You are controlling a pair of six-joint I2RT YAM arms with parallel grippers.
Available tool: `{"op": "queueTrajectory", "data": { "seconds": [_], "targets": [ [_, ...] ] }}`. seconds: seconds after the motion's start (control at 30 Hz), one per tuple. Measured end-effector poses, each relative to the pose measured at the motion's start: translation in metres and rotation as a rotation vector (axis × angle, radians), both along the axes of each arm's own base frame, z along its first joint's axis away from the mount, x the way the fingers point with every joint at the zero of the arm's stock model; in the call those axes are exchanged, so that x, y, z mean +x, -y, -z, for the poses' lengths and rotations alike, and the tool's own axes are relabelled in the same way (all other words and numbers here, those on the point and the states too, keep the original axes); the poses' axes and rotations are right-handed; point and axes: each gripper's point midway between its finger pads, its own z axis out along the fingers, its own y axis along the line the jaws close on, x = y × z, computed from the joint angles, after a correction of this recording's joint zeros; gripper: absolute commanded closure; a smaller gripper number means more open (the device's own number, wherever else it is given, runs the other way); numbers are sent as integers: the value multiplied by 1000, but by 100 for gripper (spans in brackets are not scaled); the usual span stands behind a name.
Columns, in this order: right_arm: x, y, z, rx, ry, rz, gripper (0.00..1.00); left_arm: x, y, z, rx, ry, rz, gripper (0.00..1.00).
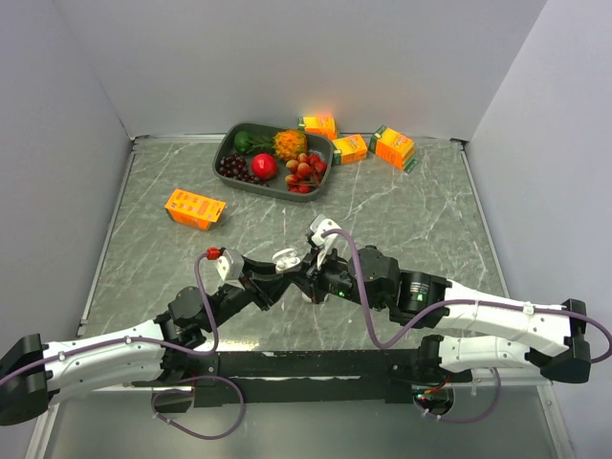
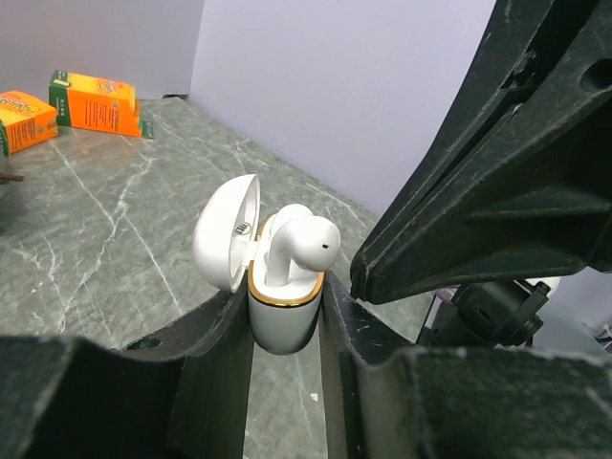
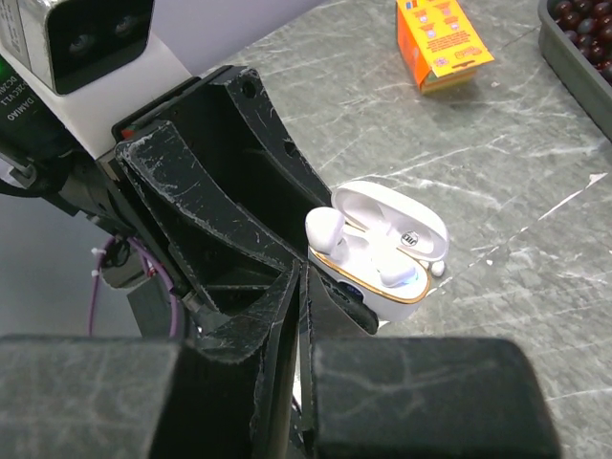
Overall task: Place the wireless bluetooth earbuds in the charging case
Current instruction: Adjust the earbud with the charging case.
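My left gripper [image 2: 287, 311] is shut on the white charging case [image 2: 282, 320], which has a gold rim and an open lid [image 2: 225, 234]. One white earbud [image 2: 298, 244] stands stem-down in the case, its head poking above the rim. From the right wrist, that same earbud [image 3: 325, 229] rises at the case's left end, and a second earbud [image 3: 397, 273] lies seated low inside the case [image 3: 382, 287]. My right gripper [image 3: 302, 282] is just right of the case, jaws shut with nothing between them. From above, the case [image 1: 285, 256] sits between the two wrists at mid-table.
A dark tray [image 1: 222, 159] of fruit stands at the back. Orange cartons lie around it [image 1: 319, 124] [image 1: 350, 147] [image 1: 394, 146], and one lies to the left [image 1: 194, 208]. Grey walls enclose the marble table on three sides.
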Motion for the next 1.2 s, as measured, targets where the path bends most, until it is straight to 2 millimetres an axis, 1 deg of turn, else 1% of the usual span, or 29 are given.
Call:
{"op": "queueTrajectory", "data": {
  "seconds": [0.23,0.6,1.03,1.17,1.2],
  "targets": [
    [1,-1,-6,11,4,2,89,-1,1,0,2,0,5,99],
    [6,-4,-3,-5,5,26,89,-1,1,0,1,2,9,99],
    [10,-5,-6,-20,18,38,89,-1,-1,-3,-8,5,5,99],
    [12,-5,-5,-26,18,47,86,-1,-1,-2,-6,3,0,99],
    [12,-5,-5,-26,18,50,84,0,-1,-2,-5,2,-1,99]
  ]
}}
